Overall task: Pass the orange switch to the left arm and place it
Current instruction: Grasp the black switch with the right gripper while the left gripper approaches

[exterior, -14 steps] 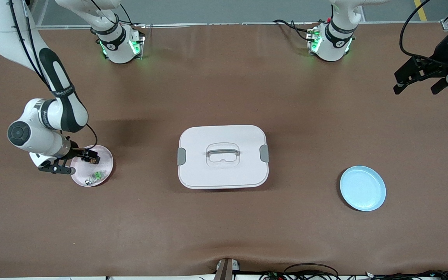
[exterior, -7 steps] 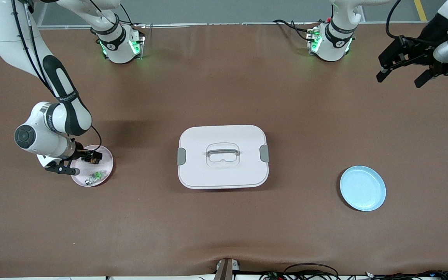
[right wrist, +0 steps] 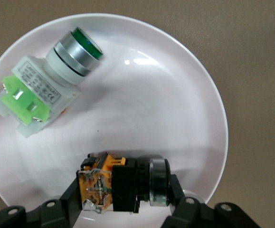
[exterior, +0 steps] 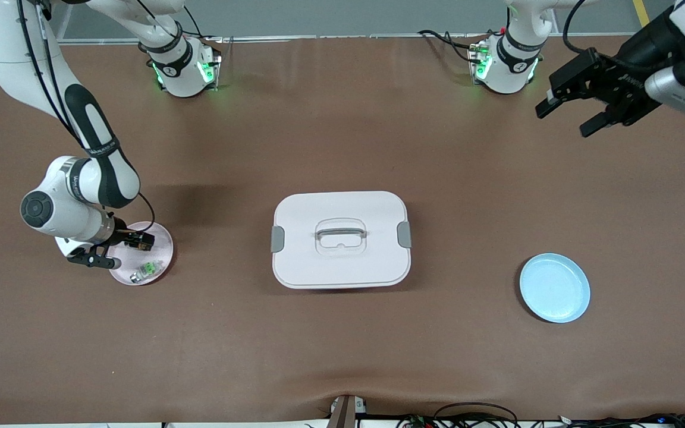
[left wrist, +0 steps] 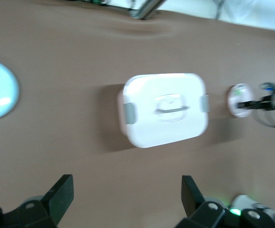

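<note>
While the right gripper [right wrist: 123,199] was closing on the switch [right wrist: 120,184] in the pink plate [exterior: 161,241], pickup was underway; lifting toward a handover clear of the box [exterior: 341,239] seemed next. The left gripper [exterior: 568,116] was moving, spread, over the table's corner.

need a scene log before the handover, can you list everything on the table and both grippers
orange switch: one, black with an orange end, on the pink plate, between the right gripper's fingers
green switch: one, green and silver, on the same plate, nearer the front camera
pink plate: one, pale pink, toward the right arm's end
box: one, white with grey clasps, table centre
blue plate: one, light blue, toward the left arm's end
right gripper: closing on the orange switch
left gripper: open, in the air over bare table near its base
</note>
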Controlling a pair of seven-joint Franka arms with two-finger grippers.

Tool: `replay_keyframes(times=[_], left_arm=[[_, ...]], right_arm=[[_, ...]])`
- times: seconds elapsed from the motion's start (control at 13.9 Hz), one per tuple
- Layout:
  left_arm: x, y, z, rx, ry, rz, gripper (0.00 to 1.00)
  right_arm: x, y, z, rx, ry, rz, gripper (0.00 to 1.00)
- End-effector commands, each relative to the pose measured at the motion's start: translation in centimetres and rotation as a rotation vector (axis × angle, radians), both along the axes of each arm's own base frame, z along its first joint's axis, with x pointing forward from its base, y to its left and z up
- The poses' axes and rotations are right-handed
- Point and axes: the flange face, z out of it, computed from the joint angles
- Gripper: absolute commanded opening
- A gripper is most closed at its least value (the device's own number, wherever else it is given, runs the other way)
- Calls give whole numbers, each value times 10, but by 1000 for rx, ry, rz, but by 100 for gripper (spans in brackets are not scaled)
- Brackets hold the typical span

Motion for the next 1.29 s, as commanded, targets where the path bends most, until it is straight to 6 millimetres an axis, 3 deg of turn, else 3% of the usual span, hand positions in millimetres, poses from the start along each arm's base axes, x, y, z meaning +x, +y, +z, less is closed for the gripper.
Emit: replay_keyframes(times=[0.0, 0.07, 0.29, 0.57, 0.72, 0.93, 1.22], left_arm=[[21, -12, -16, -123, 43, -6, 100], [26, -18, -23, -154, 56, -10, 100], [49, -34, -46, -224, 9, -64, 100], [88, -40, -112, -418, 57, -129, 100], [95, -49, -131, -469, 51, -171, 100], [96, -82, -147, -490, 59, -175, 100], [93, -142, -171, -514, 61, -163, 100]], right_arm=[[3, 2, 2, 12, 2, -8, 16], [5, 2, 5, 13, 2, -9, 0], [11, 3, 22, 39, 67, -24, 0], [33, 28, 80, 147, 220, -207, 0], [40, 44, 109, 226, 299, -333, 0], [56, 92, 172, 297, 379, -529, 0], [70, 197, 232, 288, 431, -830, 0]])
